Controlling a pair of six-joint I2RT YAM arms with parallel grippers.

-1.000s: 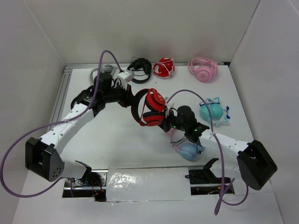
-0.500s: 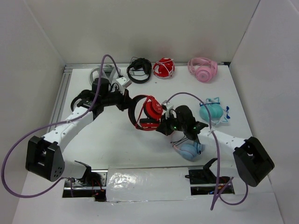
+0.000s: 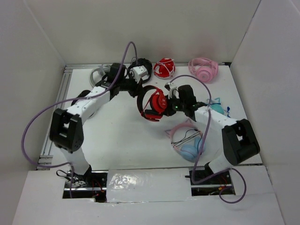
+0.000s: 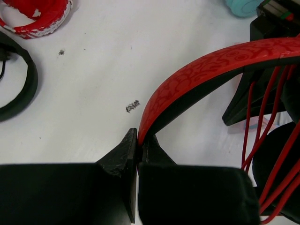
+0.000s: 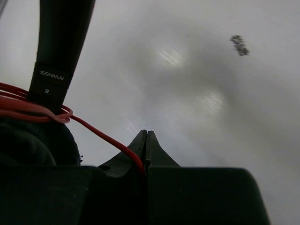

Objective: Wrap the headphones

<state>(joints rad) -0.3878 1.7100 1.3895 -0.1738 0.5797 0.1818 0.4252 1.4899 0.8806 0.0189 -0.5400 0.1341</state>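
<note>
Right, the headphones (image 3: 154,102) are mid-desk, slightly toward the back, strung between both arms. They look lifted off the desk (image 3: 117,136), but the top view doesn't settle that.

Left claw (image 4: 139,143) is clamped shut on the middle of the headband (image 4: 211,65), fingers nearly meeting around the thin edge. Right claw (image 5: 146,140) is pinched closed on the cable (image 5: 23,111), a single red strand running into the tips. Several turns are already lying around the stem by the earcup (image 3: 158,99).

Handling, my read:
- Headband: springy plastic arc, light, stiff enough to be the anchor. The glossy patterned skin is probably slippery, and an edge-on grip like this could pivot under side load. Holding nearer the stem or slider would twist less.
- Cable: thin, limp, no shape memory to speak of. It only stays put under tension, so go slack and the turns will likely slide off. Pull too hard and the strain lands on the jack or the earcup entry, which are the fragile spots.
- Earcups: soft pads and swivel joints. Poor place to grab.

Watch the clutter. The black pair (image 3: 140,66) is right behind the left claw, and the blue pair (image 3: 188,149) is near the right arm.
</note>
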